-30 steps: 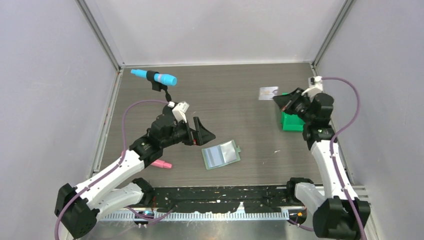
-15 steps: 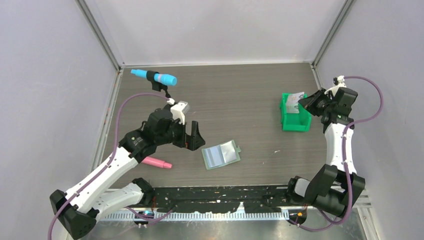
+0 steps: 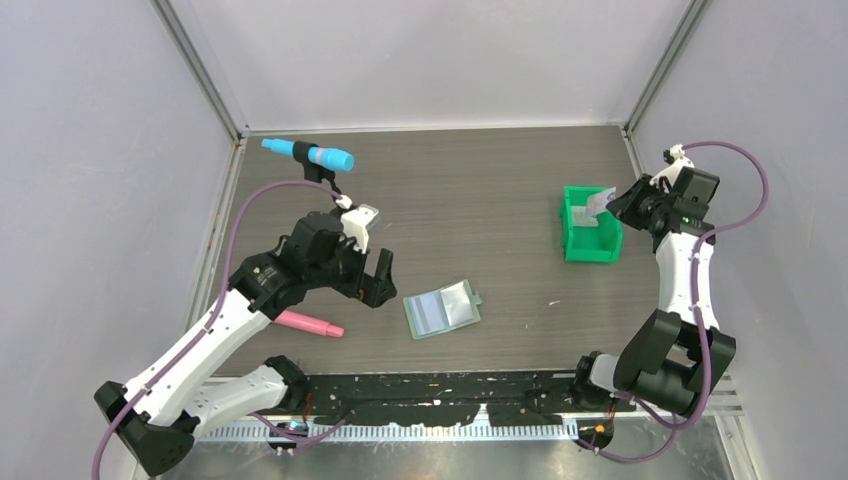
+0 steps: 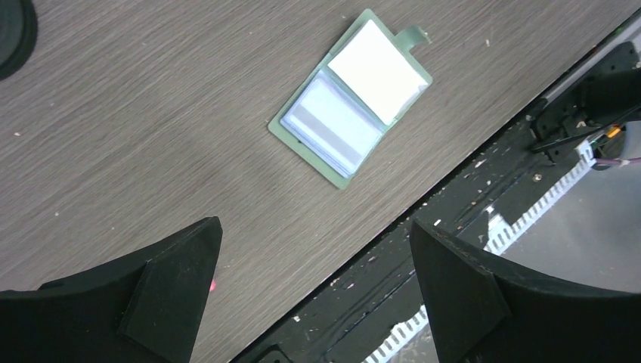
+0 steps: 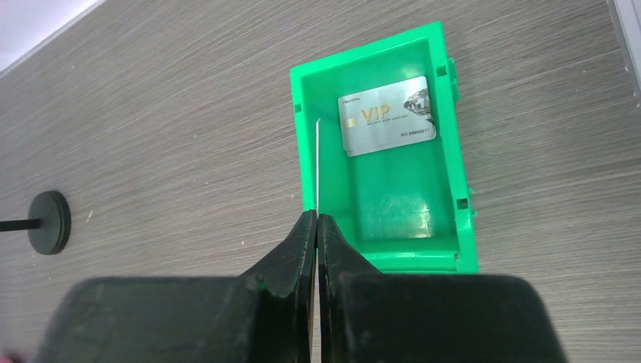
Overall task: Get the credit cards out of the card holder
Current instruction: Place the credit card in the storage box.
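Note:
The card holder (image 3: 443,308) lies open and flat near the table's front middle; in the left wrist view (image 4: 351,98) it shows a card in each pocket panel. My left gripper (image 3: 380,275) is open and empty, held above the table just left of the holder. My right gripper (image 3: 612,208) is shut on a credit card (image 3: 599,201), seen edge-on in the right wrist view (image 5: 317,166), held over the green bin (image 3: 572,228). A silver VIP card (image 5: 387,116) lies inside the bin (image 5: 453,174).
A blue and pink marker (image 3: 308,154) on a black stand sits at the back left. A pink pen (image 3: 310,324) lies by the left arm. The black front rail (image 3: 450,390) runs along the table's near edge. Grey walls close in both sides.
My right gripper carried the card rightward from beside the bin to over it. My left gripper drew back to the left, away from the card holder.

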{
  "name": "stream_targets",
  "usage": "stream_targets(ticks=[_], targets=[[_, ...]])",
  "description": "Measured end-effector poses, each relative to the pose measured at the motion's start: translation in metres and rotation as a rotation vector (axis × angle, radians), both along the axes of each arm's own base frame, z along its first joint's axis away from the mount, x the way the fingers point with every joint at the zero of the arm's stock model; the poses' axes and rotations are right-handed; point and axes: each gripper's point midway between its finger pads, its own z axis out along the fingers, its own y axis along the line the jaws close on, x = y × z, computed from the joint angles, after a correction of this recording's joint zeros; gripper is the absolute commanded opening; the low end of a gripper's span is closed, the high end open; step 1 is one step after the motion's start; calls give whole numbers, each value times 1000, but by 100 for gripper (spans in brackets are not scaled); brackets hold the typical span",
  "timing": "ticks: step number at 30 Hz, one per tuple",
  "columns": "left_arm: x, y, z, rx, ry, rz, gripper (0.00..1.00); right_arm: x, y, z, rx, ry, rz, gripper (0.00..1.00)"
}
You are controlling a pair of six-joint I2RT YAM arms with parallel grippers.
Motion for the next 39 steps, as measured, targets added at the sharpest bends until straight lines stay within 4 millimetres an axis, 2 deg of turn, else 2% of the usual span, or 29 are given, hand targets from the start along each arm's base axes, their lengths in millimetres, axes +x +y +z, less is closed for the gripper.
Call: stream_targets(ticks=[13,27,39], targets=[[0,7,-3,38,-18,-3,100,20,-11,-10,-62,22,78,5],[2,14,-9,70,-27,15,100,36,-13,-58,-3,109,123,5],[3,14,-9,72,-27,15,100,49,-15,-71,13,95,143,6]])
